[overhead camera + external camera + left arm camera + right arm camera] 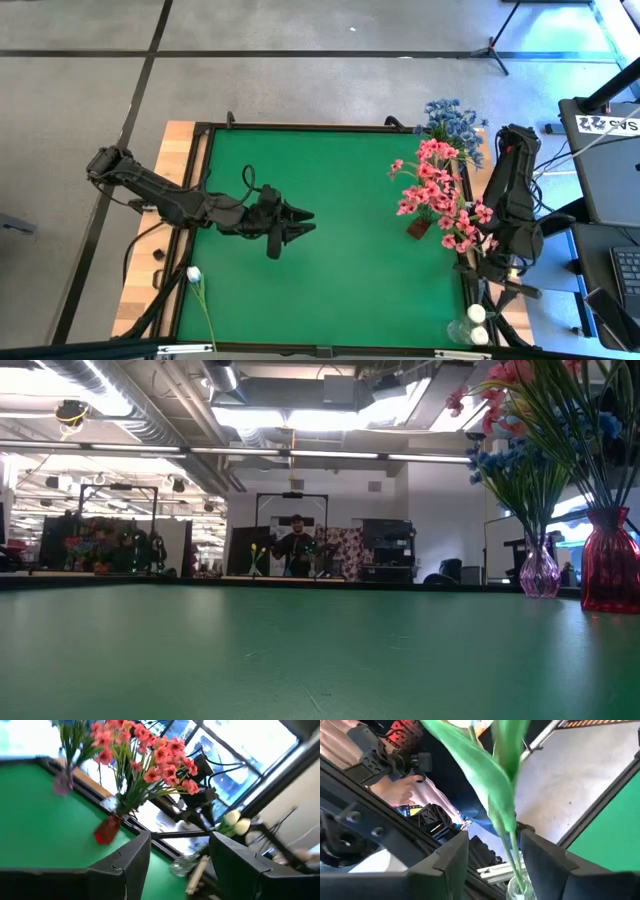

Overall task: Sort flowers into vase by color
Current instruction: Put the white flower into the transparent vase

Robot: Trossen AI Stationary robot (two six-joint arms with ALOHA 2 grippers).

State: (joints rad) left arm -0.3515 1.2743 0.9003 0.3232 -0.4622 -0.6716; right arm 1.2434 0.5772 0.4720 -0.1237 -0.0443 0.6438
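Observation:
Pink flowers [435, 195] stand in a red vase [610, 570] and blue flowers [455, 120] in a purple vase [540, 572], both at the table's right. White buds [478, 315] stand in a clear vase [517, 890] at the near right corner. My right gripper [494, 852] hovers open above that vase, and a green stem and leaf [500, 805] rise between its fingers without touching them. One white flower [197, 285] lies flat at the near left edge. My left gripper [305, 222] is open over the mat's left half, holding nothing.
A raised dark frame [300, 127] runs around the green mat. A person's hand [395, 790] shows beyond the table's right side in the right wrist view. Another person [295, 545] stands far back in the room. The middle of the mat [350, 200] is bare.

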